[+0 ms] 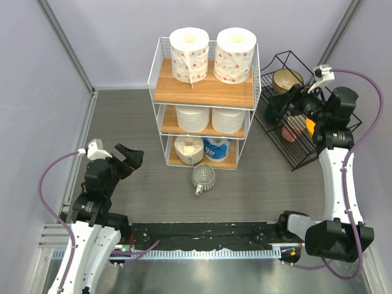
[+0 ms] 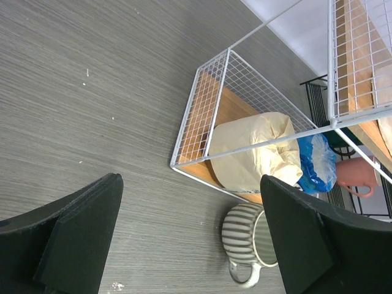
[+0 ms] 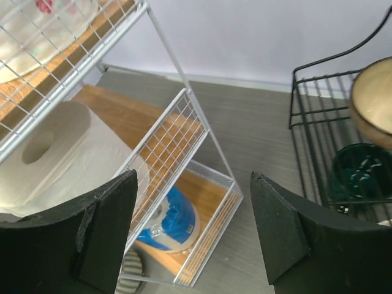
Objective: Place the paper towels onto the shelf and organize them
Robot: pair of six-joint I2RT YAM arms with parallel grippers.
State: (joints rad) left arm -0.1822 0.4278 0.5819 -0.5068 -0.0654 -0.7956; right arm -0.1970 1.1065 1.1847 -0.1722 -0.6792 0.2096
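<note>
Sitting paired on each board of the shelf (image 1: pixel 202 92) by the surface's (image 1: pixel 135 116) far edge, the paper towels (image 1: pixel 188 55) lay just left of the spread, empty right claw (image 1: pixel 277 105), the spread left claw (image 1: pixel 131 160) well apart.

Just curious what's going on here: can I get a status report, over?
Left gripper open, empty. Right gripper open, empty, beside the shelf. All six paper towels shelved, two per tier. Ribbed mug on table before bottom tier.
</note>
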